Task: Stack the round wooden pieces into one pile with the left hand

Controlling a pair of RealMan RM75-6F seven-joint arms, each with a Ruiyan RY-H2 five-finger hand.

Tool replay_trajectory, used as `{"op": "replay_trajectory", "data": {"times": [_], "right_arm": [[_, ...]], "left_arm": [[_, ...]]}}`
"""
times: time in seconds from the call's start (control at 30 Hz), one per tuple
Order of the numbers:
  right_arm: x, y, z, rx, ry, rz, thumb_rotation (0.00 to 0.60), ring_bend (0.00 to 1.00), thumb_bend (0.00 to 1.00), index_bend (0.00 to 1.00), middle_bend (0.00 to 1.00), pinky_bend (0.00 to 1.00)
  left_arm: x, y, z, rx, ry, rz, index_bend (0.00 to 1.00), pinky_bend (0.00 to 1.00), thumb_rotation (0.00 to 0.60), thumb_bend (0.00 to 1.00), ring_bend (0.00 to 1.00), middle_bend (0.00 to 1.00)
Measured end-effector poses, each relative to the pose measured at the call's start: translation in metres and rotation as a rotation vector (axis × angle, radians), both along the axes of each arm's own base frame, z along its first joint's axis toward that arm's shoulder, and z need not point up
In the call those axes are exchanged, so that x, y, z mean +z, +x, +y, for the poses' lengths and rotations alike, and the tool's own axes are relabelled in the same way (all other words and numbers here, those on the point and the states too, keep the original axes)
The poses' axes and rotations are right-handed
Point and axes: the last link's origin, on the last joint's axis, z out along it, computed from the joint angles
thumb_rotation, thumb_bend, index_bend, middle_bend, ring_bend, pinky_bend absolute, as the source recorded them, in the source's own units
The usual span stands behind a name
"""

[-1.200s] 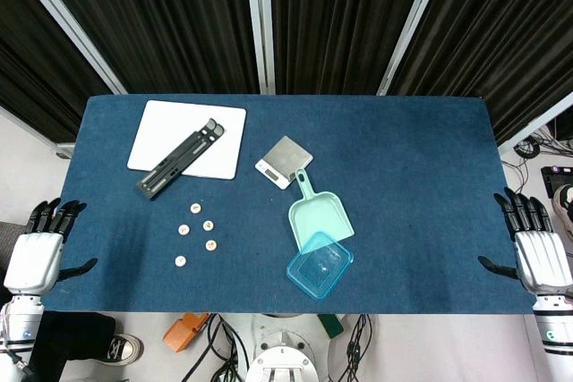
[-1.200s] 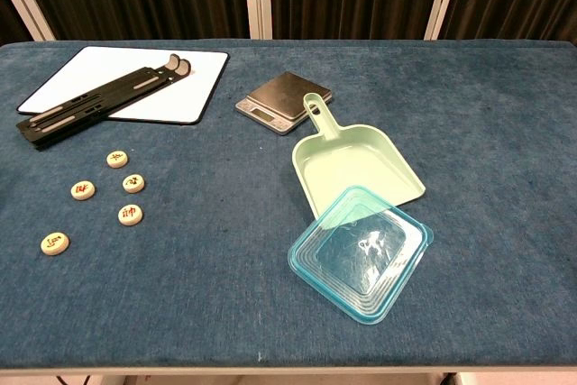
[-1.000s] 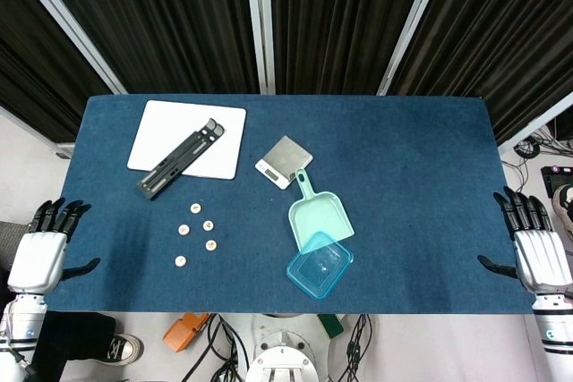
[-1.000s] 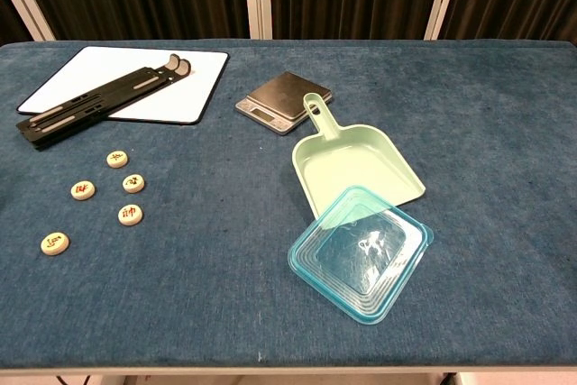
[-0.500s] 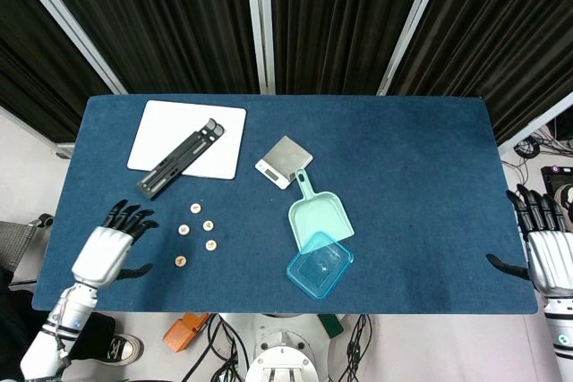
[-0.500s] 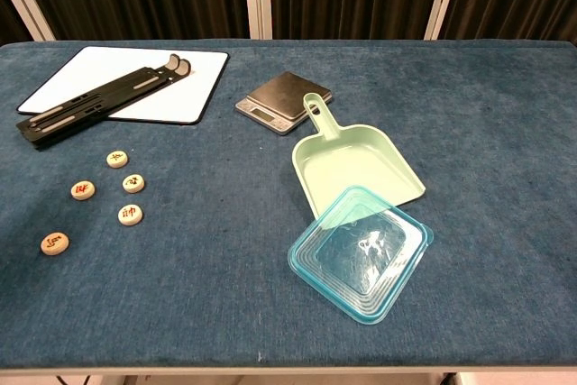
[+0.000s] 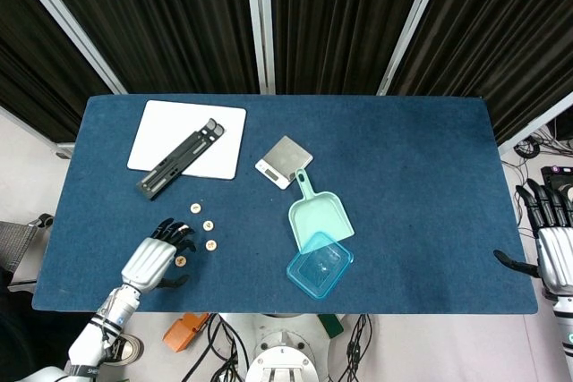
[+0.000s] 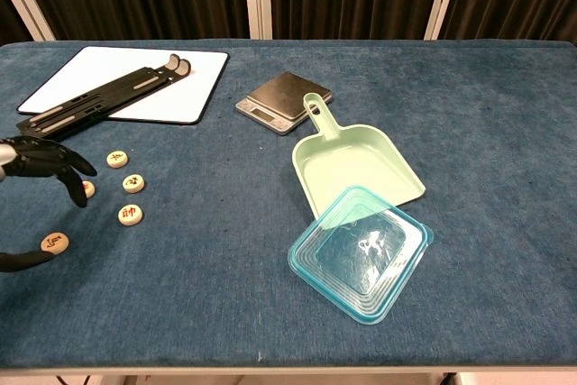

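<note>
Wooden pieces [image 8: 130,214]: small pale discs, red-marked, scattered flat; left robot hand [image 7: 152,261] spread, empty, above.

Matt cloth below, plastic, wood and metal above it.
The table [image 7: 412,167] wears a napped blue cloth, rough and dull. At lower left of the head view the round wooden pieces [image 8: 130,184] are pale, smooth wood with inked marks. The left hand [image 7: 154,258] has a satin silver shell and black fingers [image 8: 56,162] of matt plastic look; the right hand [image 7: 553,241] at the right edge looks alike. The mint scoop [image 8: 361,165] is smooth, softly shiny plastic; the teal lid [image 8: 361,252] is clear, glossy plastic. The scale [image 8: 284,101] has a brushed metal top. The white board [image 8: 180,87] looks smooth and flat, the black stand [image 8: 90,104] matt.
</note>
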Motion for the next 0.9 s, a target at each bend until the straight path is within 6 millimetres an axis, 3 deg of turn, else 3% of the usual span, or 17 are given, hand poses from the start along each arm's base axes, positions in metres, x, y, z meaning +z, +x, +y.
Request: {"op": "replay_trajectory", "data": {"times": [0.9], "right_arm": [[-0.004, -0.008, -0.001, -0.025, 0.013, -0.024, 0.6, 0.0, 0.03, 0.0, 0.03, 0.06]], "left_arm": [[-0.023, -0.029, 0.006, 0.05, 0.045, 0.061, 0.48, 0.03, 0.6, 0.32, 0.02, 0.17]]}}
